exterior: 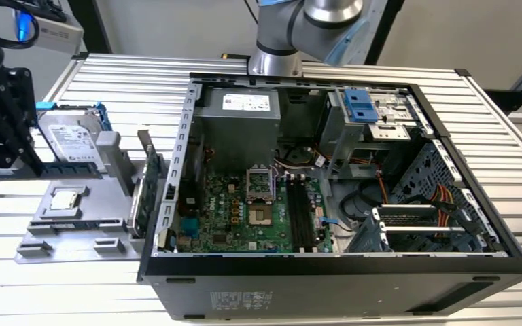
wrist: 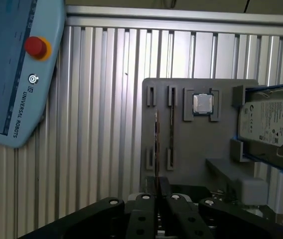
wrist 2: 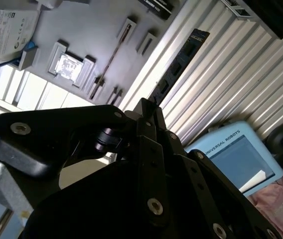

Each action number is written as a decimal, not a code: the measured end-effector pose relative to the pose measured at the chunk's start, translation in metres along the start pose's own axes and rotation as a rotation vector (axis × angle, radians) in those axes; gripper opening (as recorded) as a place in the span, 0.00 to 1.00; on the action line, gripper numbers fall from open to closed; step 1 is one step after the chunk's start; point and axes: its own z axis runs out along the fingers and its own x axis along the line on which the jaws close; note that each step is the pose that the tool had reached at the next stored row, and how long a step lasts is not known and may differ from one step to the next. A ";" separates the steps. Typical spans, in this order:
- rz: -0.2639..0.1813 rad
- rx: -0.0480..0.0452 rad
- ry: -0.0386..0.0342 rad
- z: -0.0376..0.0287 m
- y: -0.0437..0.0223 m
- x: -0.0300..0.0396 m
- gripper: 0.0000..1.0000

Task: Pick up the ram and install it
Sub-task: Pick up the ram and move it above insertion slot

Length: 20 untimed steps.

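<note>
My gripper (wrist 2: 149, 107) is shut on the ram (wrist 2: 179, 67), a long, narrow dark blue stick with a row of chips that juts out from between the black fingertips. In the first wrist view the ram (wrist: 156, 144) shows edge-on, running out from the gripper (wrist: 157, 193) over the grey holder tray (wrist: 201, 159), beside the tray's narrow slots. In the exterior view the gripper (exterior: 7, 136) hangs at the far left, above the tray (exterior: 79, 224). The motherboard's black slots (exterior: 298, 214) lie inside the open computer case (exterior: 187, 170).
A silver hard drive (wrist: 271, 124) in a blue frame and a small square chip (wrist: 203, 103) sit on the tray. A card (exterior: 143, 183) stands upright at the tray's edge next to the case. A blue teach pendant (wrist: 12, 74) lies on the ribbed metal table (wrist: 106, 99).
</note>
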 end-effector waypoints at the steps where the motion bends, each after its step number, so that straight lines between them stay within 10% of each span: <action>1: 0.000 -0.0009 0.0001 -0.0001 -0.0023 0.0001 0.00; 20: 0.000 -0.0055 0.0000 -0.0012 -0.0321 -0.0131 0.00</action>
